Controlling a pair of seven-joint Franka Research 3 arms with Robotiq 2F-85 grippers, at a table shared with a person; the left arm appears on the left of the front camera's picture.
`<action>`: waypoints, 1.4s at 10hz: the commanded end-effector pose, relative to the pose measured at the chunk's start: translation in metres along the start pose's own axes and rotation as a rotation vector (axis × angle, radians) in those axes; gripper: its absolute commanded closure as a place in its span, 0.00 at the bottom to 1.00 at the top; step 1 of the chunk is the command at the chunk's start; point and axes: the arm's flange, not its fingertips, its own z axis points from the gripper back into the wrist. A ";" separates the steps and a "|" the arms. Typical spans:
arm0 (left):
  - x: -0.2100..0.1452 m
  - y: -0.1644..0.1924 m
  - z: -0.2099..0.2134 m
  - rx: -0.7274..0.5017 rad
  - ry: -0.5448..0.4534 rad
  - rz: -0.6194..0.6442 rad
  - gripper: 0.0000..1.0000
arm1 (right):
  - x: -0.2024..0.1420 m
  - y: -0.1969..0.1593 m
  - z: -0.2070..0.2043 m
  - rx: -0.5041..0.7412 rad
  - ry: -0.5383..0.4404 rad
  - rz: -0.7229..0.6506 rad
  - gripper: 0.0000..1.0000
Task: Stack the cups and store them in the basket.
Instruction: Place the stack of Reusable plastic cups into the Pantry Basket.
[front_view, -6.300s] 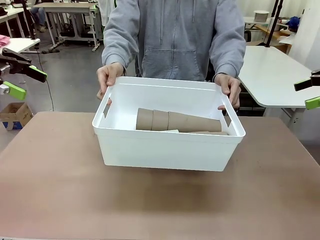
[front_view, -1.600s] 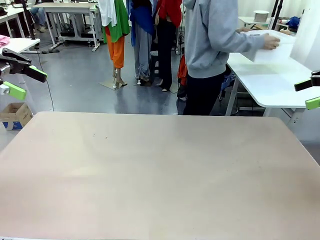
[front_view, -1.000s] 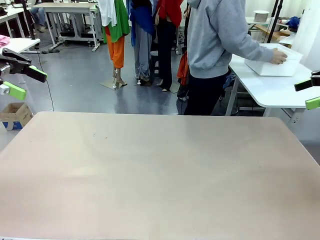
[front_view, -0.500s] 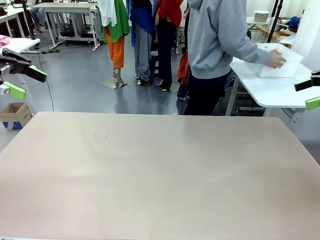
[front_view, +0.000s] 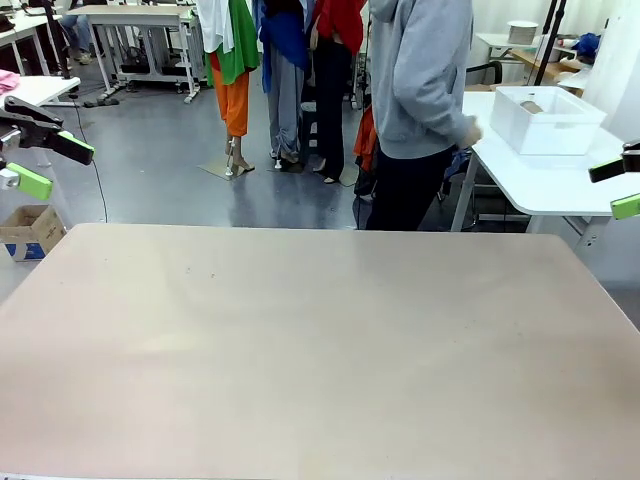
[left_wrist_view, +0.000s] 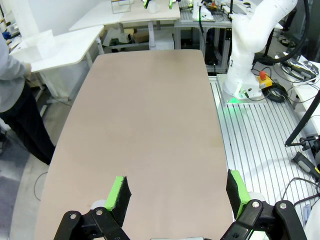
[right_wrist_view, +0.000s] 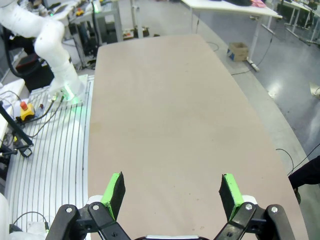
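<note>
The job looked done. The white basket (front_view: 546, 120) was set on a side table (front_view: 545, 175) behind the person (front_view: 420, 100), and a brown cup (front_view: 532, 105) was seen inside it. Nothing was left on the big table (front_view: 320, 350). The left gripper (left_wrist_view: 176, 192) and the right gripper (right_wrist_view: 171, 192) were held wide open, with nothing in them.

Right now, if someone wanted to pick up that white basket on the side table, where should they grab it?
Probably by the two short ends, one hand on each, coming down from above onto the rim. The basket stands upright on the white side table, open top up, and looks too wide for one hand. Any handle openings are too small to make out from here.
</note>
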 end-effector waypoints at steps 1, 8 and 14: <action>0.001 0.000 0.001 -0.007 0.000 0.003 0.00 | 0.002 0.000 0.002 -0.001 -0.017 0.014 0.00; 0.001 0.000 0.001 -0.007 0.000 0.003 0.00 | 0.002 0.000 0.002 -0.001 -0.017 0.014 0.00; 0.001 0.000 0.001 -0.007 0.000 0.003 0.00 | 0.002 0.000 0.002 -0.001 -0.017 0.014 0.00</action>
